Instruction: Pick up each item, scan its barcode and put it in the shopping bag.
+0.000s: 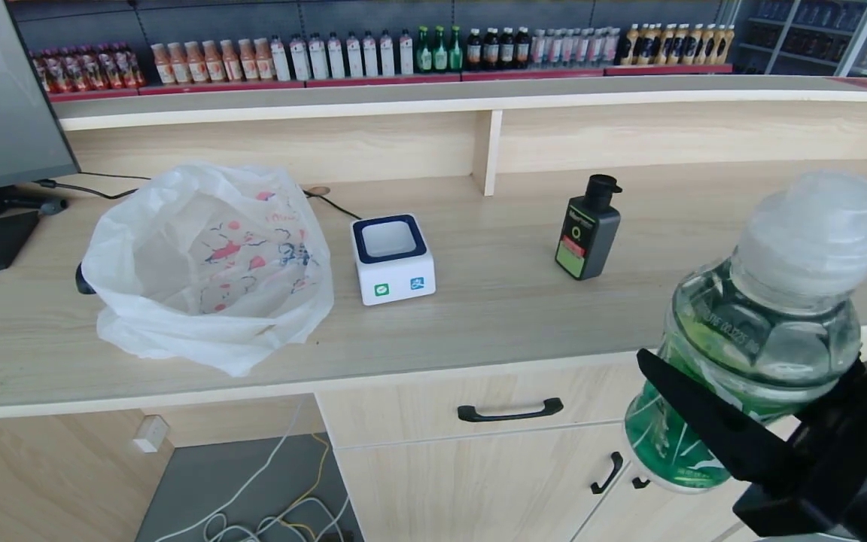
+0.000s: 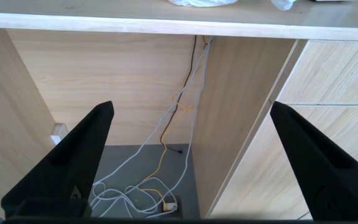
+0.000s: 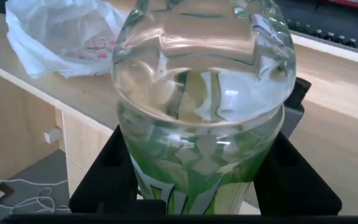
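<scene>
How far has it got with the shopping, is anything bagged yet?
Nothing looks bagged yet: the shopping bag seems to hold no item, though its folds hide part of the inside. In hand: the right gripper is shut on the green bottle, away from the scanner, so scanning and bagging remain. The dark bottle waits on the counter.

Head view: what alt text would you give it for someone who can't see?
The right gripper holds a clear green-labelled bottle close to the camera, before a wooden counter. On the counter stand an open white shopping bag, a small white scanner and a dark pump bottle.
</scene>
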You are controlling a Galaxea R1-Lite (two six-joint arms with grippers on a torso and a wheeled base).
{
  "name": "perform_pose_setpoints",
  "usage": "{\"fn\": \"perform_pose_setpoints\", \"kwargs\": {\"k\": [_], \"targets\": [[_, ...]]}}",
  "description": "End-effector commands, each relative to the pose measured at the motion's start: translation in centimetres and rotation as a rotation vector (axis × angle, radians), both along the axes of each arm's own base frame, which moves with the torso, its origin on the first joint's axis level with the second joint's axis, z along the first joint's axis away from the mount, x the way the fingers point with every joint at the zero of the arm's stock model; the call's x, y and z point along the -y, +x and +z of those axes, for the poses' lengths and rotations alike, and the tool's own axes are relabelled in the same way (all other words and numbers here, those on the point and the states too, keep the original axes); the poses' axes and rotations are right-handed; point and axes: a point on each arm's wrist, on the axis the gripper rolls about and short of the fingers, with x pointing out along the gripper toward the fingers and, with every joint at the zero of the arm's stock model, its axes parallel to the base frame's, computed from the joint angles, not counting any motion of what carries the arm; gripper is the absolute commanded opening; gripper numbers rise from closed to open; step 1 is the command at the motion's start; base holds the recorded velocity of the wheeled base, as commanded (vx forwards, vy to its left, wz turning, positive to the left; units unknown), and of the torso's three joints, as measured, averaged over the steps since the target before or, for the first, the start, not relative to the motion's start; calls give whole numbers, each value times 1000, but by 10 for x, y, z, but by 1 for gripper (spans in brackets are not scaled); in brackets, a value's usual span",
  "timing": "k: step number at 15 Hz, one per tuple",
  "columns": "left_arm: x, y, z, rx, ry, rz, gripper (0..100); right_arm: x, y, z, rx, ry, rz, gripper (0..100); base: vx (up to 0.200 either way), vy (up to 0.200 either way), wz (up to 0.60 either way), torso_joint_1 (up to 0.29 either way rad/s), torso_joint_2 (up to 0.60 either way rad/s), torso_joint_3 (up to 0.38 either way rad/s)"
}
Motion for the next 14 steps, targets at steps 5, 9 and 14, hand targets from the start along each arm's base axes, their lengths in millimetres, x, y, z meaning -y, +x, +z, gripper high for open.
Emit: {"fn": "perform_pose_setpoints", "kwargs": {"k": [5, 9, 14], "targets": [[0, 0, 0, 0, -1, -1, 100, -35, 3, -15, 154, -332, 9, 0, 0, 0, 0, 0, 0, 0], [0, 0, 0, 0, -1, -1, 100, -87, 1, -22, 304, -504, 102, 0, 0, 0, 0, 0, 0, 0], [0, 0, 0, 0, 1, -1, 100, -88, 3, -19, 433, -603, 87, 0, 0, 0, 0, 0, 0, 0]]}}
